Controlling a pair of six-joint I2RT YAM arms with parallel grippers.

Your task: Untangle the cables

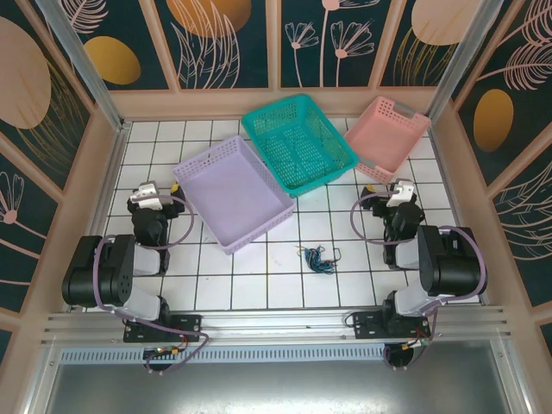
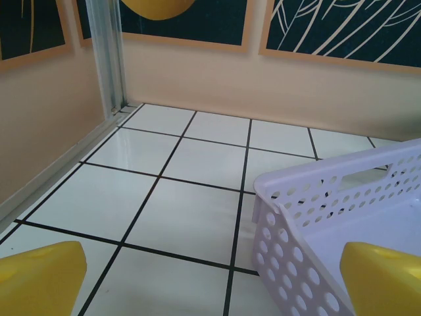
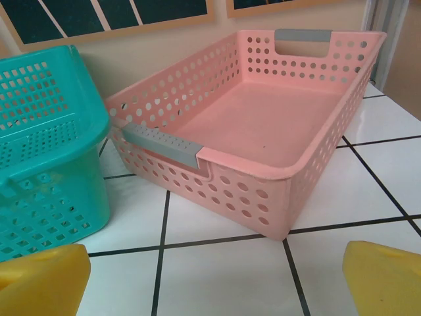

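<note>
A: Entry one, cables (image 1: pixel 317 259): blue and black, one small knot, lying on the tabletop (image 1: pixel 259 289) between the arms

B: Hands?

A: Left hand (image 2: pixel 210 280), right hand (image 3: pixel 217 280): fingers wide apart, empty, well apart from the knot. Farther, lavender basket (image 1: pixel 233 194). Untangling judged not begun

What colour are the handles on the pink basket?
Grey. The handles on the pink basket show best in the right wrist view.

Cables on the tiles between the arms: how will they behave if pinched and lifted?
Likely floppy: the cables lie as thin squiggly strands in a small clump, so lifting one probably drags the rest. Probably light, so a push may slide the whole clump over the glossy tiles. Rolling seems unlikely; they lie flat.
</note>
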